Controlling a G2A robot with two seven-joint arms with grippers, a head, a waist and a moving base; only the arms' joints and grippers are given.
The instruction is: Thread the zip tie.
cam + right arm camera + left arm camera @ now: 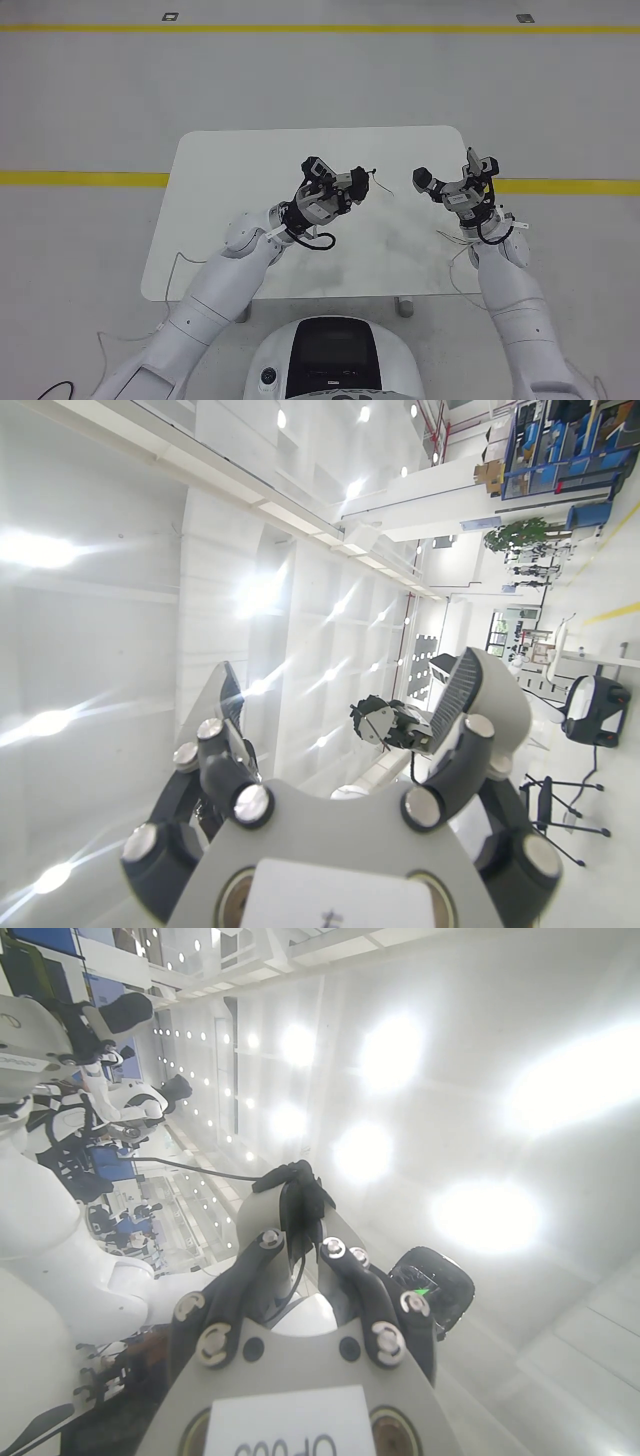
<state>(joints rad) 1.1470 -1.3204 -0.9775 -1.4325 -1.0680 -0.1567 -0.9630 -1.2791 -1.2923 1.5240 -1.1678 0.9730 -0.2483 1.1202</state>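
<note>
The table (200,200) fills the middle of the top view. Above it, the left gripper (358,183) sits at centre with the zip tie (379,182) at its tip. The right gripper (447,175) lies to its right, apart.

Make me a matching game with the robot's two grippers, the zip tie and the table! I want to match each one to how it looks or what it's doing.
Things:
1. left gripper
2. right gripper
3. zip tie
4. table

Descriptions:
A. white, below both arms
B. fingers wide open, holding nothing
C. thin and black
D. fingers shut on the tie

Right pairs: 1-D, 2-B, 3-C, 4-A.
</note>
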